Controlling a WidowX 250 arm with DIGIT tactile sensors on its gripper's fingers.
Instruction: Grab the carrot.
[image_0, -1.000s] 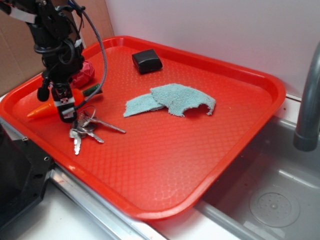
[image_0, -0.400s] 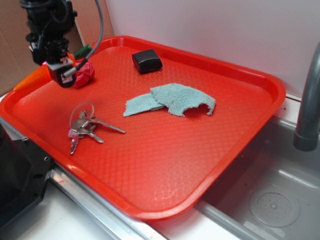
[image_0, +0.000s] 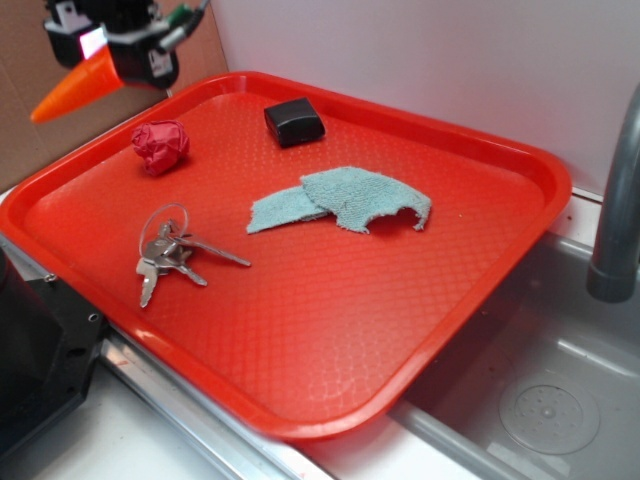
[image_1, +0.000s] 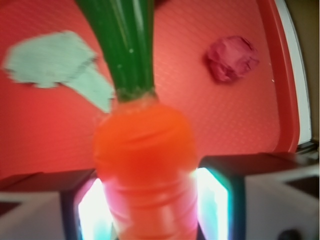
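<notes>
I'm holding the carrot (image_0: 75, 88) clamped in the gripper (image_0: 112, 55), above the tray's (image_0: 520, 190) far left corner. The wrist view is blurring, but the pads (image_1: 215, 200) seem to be pinching its orange body.

One red tray (image_0: 480, 260) is seen. On it are counted one black box (image_0: 294, 122), one crumpled red paper ball (image_0: 160, 146), one bunch of keys (image_0: 168, 255) and two teal cloth pieces (image_0: 345, 203). One carrot (image_0: 76, 88) is counted at the upper left.

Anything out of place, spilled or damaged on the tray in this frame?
Nothing spilled or broken. The teal cloth lies rumpled with a ragged edge, and a crumpled red paper ball sits loose on the tray. The carrot is held aloft in the gripper.
</notes>
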